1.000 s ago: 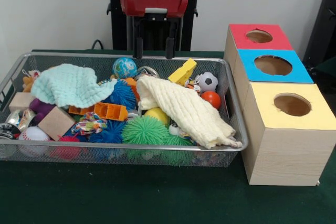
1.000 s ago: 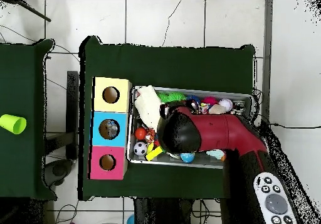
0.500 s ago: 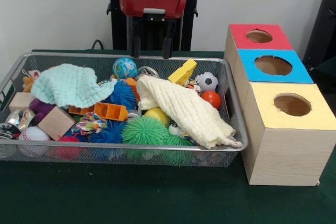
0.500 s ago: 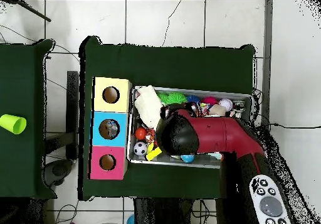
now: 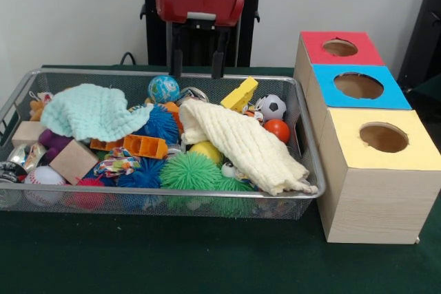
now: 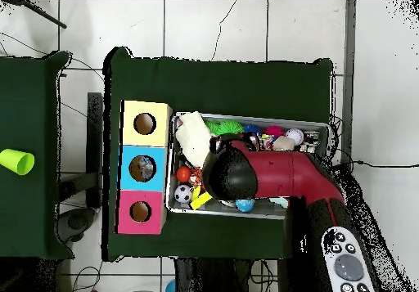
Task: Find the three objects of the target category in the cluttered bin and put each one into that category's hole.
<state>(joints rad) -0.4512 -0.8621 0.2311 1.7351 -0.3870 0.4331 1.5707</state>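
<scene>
My gripper hangs open and empty above the middle of the wire bin, nearer the front than the globe ball and the yellow block. The bin holds a soccer ball, a red ball, a yellow ball, green and blue spiky balls, a mint cloth, a cream cloth, an orange block and a wooden block. To its right stand the red, blue and yellow hole boxes. From overhead, the arm hides the bin's middle.
A baseball and small toys crowd the bin's left end. Overhead, the soccer ball and red ball lie beside the blue box. A green cup lies on a separate table.
The gripper has kept its height and drifted slightly left in the front view, still open and empty. Nothing in the bin has moved.
</scene>
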